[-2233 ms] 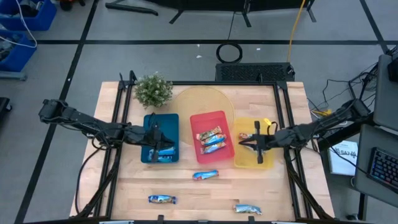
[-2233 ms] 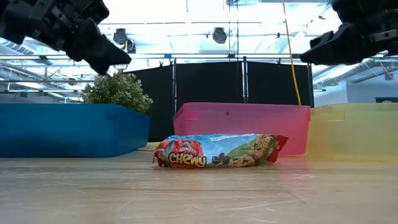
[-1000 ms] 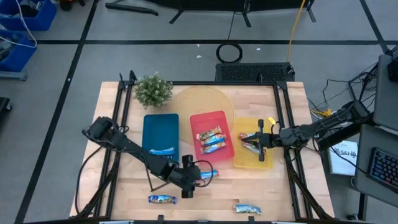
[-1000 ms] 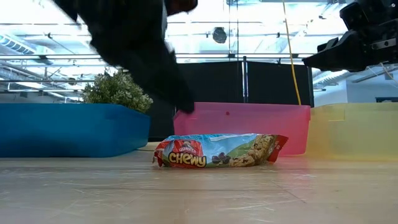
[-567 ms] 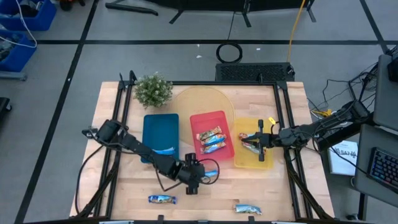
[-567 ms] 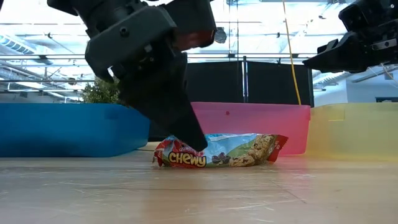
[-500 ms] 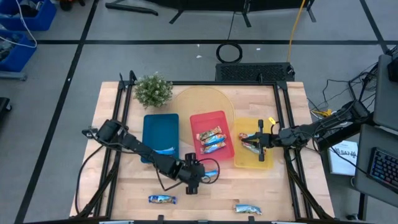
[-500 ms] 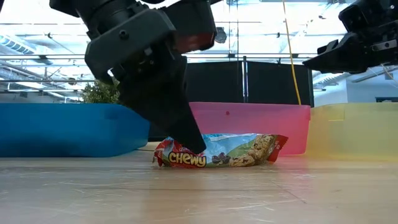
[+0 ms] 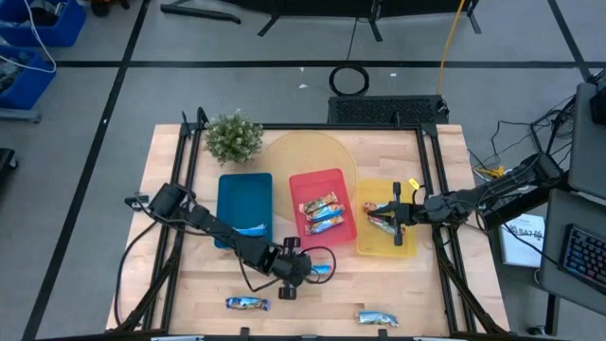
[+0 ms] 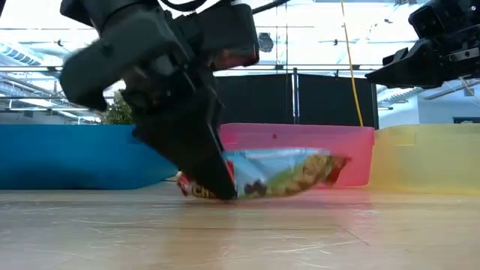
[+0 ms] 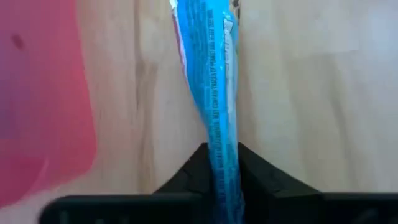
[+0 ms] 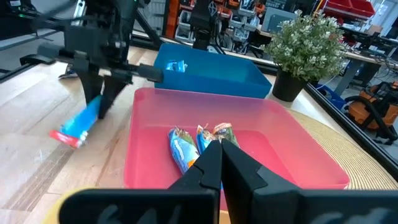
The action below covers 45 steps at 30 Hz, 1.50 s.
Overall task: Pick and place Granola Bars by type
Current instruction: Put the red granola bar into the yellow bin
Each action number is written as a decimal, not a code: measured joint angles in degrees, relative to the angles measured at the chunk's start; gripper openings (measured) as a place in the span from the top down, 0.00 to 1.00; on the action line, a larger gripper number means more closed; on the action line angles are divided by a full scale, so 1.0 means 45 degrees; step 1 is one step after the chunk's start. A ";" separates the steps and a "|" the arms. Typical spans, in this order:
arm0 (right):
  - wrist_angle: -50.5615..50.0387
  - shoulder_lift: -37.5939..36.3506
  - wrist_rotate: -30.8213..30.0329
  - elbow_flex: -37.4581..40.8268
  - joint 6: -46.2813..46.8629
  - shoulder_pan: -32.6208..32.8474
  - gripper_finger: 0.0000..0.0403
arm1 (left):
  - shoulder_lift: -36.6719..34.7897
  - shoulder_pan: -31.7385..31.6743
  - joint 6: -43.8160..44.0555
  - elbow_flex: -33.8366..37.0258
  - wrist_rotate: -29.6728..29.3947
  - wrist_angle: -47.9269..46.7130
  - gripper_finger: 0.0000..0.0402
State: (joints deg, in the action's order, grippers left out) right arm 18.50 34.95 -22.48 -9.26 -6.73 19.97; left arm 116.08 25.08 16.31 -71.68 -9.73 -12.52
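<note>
My left gripper [image 9: 299,269] is shut on a blue-and-white granola bar [image 9: 321,270] on the wood table in front of the red tray [image 9: 295,194]. The low view shows this bar [image 10: 289,172] tilted, its right end raised. Three bars [image 9: 320,213] lie in the red tray and one [image 9: 248,230] in the blue tray [image 9: 243,194]. Two more bars [image 9: 247,303] [image 9: 376,318] lie flat near the table's front edge. My right gripper [image 9: 388,217] hovers shut over the yellow tray [image 9: 379,244], holding nothing. My left gripper pinches the bar between its two fingers near its red-marked left end [image 10: 189,187]. The fingers [image 11: 252,171] slant down from the table's left and lie roughly along the bar. Seen from the wrist, the wrapper [image 11: 222,163] stands edge-on between them. I cannot tell whether the low end touches the table.
A small potted plant [image 9: 233,135] stands at the back left beside a round pale mat [image 9: 308,152]. Black frame rails [image 9: 180,189] run along the table's left and right sides. Bare wood lies between the trays and the front edge.
My left gripper has sunk onto the bar in front of the red tray and shut on it. The bar lay flat before; now it is tipped, its right end raised and its left end held low between the fingers.
</note>
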 joint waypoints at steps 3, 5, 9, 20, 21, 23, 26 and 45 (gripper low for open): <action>-0.0003 0.0003 0.0005 0.0000 0.0004 0.0000 1.00 | -0.0415 0.0005 -0.0196 0.0000 0.0455 0.0015 0.89; 0.0000 0.0003 0.0005 0.0000 0.0003 0.0000 1.00 | -0.0779 0.0015 -0.0360 -0.0062 0.0833 0.0060 0.89; 0.0175 -0.0038 -0.0006 0.0000 -0.0327 0.0000 1.00 | -0.1360 -0.0012 -0.1349 -0.0928 0.1048 -0.0708 0.90; 0.2645 -0.0958 -0.3530 -0.0015 -0.2299 0.0714 1.00 | -0.0987 -0.2318 -0.5496 -0.3706 -0.0179 -0.1533 0.91; 0.2632 -0.1073 -0.3806 -0.0014 -0.2494 0.0809 1.00 | -0.0870 -0.2600 -0.5719 -0.3711 -0.0141 -0.1345 0.91; 0.2771 -0.1214 -0.4390 -0.0014 -0.2959 0.0948 1.00 | -0.0538 -0.3105 -0.6240 -0.3711 0.0194 -0.0670 0.91; 0.3118 -0.1408 -0.5079 -0.0010 -0.3471 0.1096 1.00 | 0.0012 -0.3750 -0.7150 -0.3715 0.1288 0.0781 0.91; 0.2696 -0.1484 -0.6182 -0.0010 -0.3329 0.1329 1.00 | 0.5634 -0.5534 -0.9513 -1.0906 0.4161 -0.0807 0.91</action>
State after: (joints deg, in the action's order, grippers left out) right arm 30.63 28.27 -50.30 -9.30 -21.71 25.95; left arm 141.44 0.18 -26.50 -120.76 9.00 -16.15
